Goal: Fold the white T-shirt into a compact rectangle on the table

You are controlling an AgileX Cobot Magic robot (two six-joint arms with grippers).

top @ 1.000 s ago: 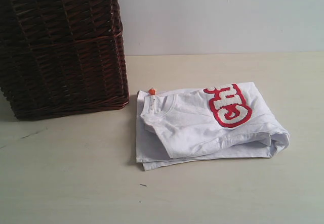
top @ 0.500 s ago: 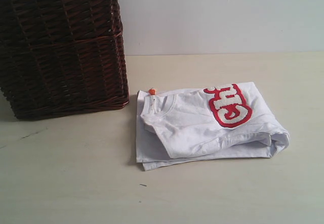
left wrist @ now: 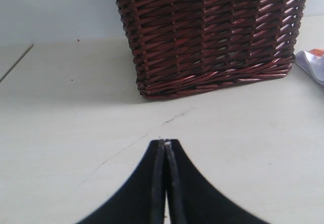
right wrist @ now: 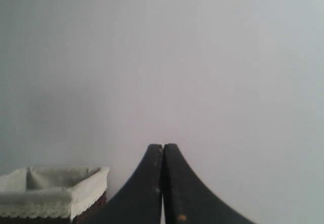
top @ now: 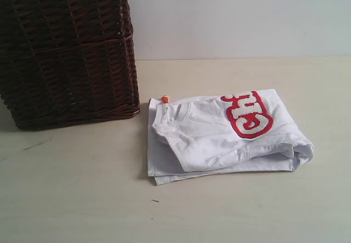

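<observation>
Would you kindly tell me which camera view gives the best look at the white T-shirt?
The exterior view: the whole white T-shirt lies folded on the table, with its red lettering visible. The left wrist view catches only a corner of it, and the right wrist view shows none of it.

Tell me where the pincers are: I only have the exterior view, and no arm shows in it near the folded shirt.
Observer: The left pincer is shut and empty, over bare table, facing the wicker basket.
Operator: And the right?
Observer: The right pincer is shut too, holding nothing, aimed at the blank wall.
Operator: Anything inside the basket?
Observer: The right wrist view shows only its cream lace-edged liner; the bottom is hidden.
</observation>
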